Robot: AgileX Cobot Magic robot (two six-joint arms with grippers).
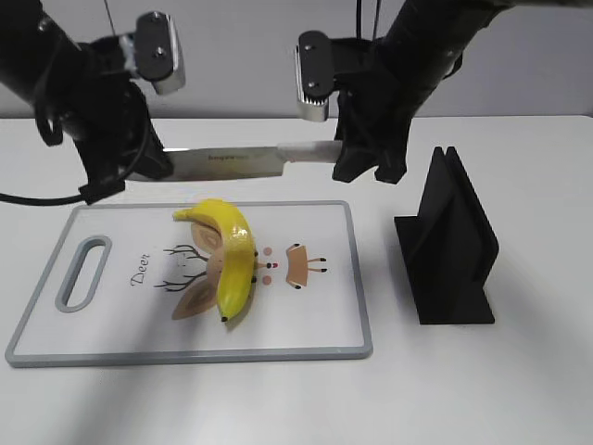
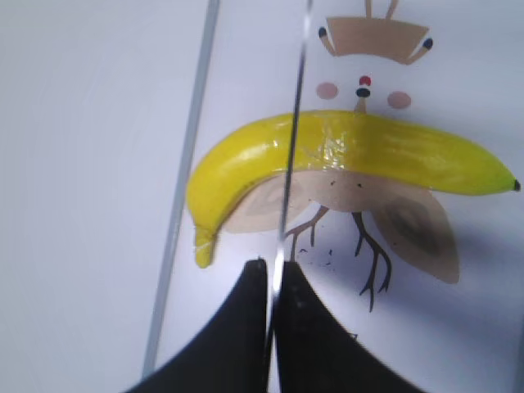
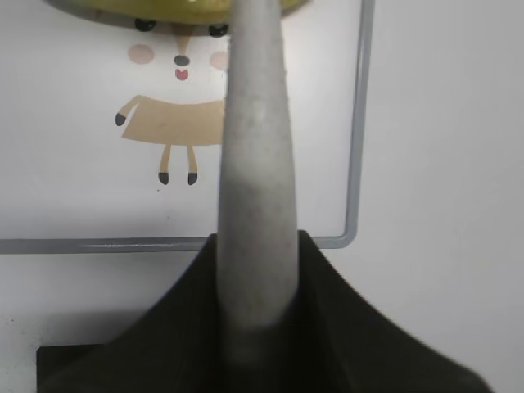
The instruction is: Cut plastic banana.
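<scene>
The plastic banana [image 1: 232, 255] lies whole on the cutting board [image 1: 320, 320], curved, with a dark tip. It also shows in the left wrist view [image 2: 393, 151] and at the top edge of the right wrist view [image 3: 82, 6]. A knife [image 1: 232, 164] hangs level above the board's far edge. My left gripper [image 1: 153, 167] is shut on the blade tip [image 2: 291, 147]. My right gripper [image 1: 357, 158] is shut on the white handle [image 3: 254, 147]. In the left wrist view the blade edge crosses over the banana near its stem end.
A black knife stand [image 1: 449, 246] is on the table right of the board. The board has a grey rim [image 3: 356, 123], a handle slot [image 1: 83, 273] at the left and a deer drawing under the banana.
</scene>
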